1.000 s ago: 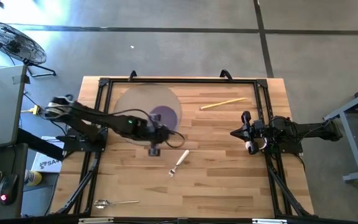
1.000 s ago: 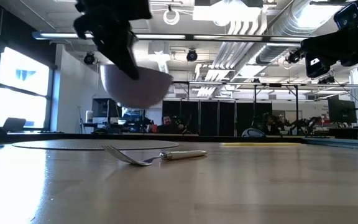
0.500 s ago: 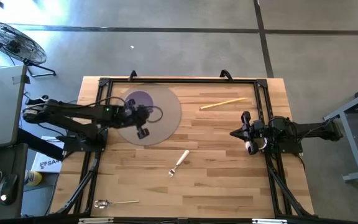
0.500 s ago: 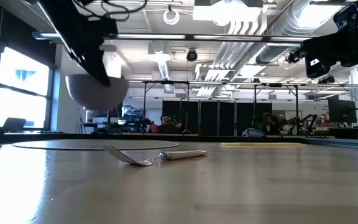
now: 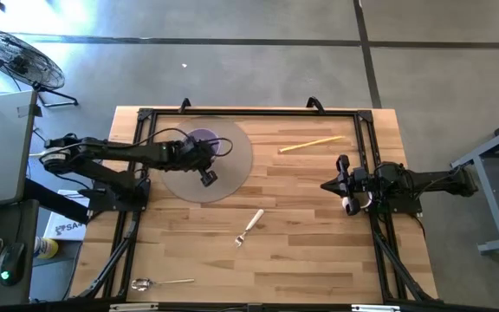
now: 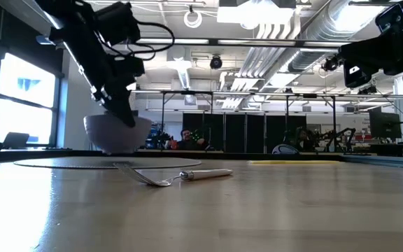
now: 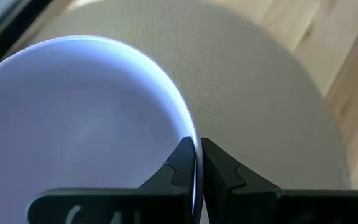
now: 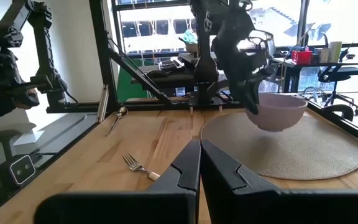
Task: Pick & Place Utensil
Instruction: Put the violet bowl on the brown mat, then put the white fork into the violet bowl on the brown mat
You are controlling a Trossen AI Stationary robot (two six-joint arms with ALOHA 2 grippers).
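While left gripper point(image 7: 196, 163) pinches its rim, bowl point(image 7: 73, 124) sits empty.

Fork point(image 5: 249, 227): silver tines, pale handle, flat on table point(image 5: 319, 251) near middle, lying diagonally, tines toward front edge, well apart from round mat. Spoon point(image 5: 161, 282): silver, flat at front-left edge, bowl end pointing left. Chopstick-like pale yellow stick point(image 5: 311, 144): flat at back right, slightly diagonal. All three untouched.
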